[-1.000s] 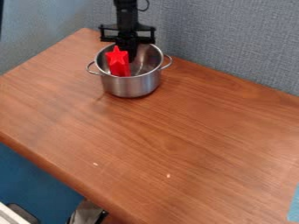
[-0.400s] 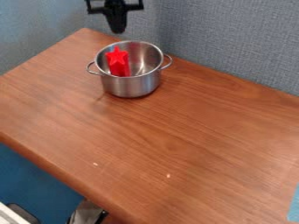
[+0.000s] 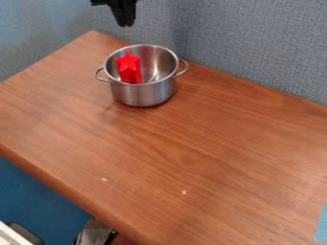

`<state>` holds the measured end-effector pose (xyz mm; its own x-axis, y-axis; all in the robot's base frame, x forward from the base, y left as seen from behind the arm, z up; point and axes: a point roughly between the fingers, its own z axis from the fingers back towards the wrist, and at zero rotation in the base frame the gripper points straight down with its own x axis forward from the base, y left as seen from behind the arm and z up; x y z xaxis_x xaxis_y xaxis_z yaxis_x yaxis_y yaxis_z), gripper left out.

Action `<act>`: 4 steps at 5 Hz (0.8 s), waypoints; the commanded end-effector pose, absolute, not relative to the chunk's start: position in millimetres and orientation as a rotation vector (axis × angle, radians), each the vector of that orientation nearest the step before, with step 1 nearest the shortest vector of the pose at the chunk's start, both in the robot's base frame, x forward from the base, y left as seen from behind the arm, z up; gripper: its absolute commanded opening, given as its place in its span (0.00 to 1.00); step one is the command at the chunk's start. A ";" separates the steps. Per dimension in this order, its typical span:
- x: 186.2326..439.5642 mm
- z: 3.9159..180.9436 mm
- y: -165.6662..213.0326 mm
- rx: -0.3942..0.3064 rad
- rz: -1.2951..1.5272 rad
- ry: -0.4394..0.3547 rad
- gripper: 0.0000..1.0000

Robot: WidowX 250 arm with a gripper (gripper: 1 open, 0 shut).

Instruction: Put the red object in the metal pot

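Now my tool [image 3: 122, 11] is hanging at the top edge of the view, above and just behind the metal pot [image 3: 141, 77], touching nothing; whether its jaws are apart I cannot tell. The red object [image 3: 128, 65] is leaning inside the pot, which is sitting at the tabletop's [image 3: 192, 153] far corner.
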<state>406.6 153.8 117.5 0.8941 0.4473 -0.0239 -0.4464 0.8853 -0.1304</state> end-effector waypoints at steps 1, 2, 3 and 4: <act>397.5 151.9 157.0 -0.092 0.471 -0.087 1.00; 395.9 146.9 156.8 -0.078 0.479 -0.079 1.00; 396.7 139.4 156.7 -0.063 0.487 -0.064 1.00; 398.1 131.1 156.9 -0.049 0.495 -0.048 1.00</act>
<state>395.7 160.1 102.2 0.8725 0.4870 -0.0395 -0.4885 0.8708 -0.0558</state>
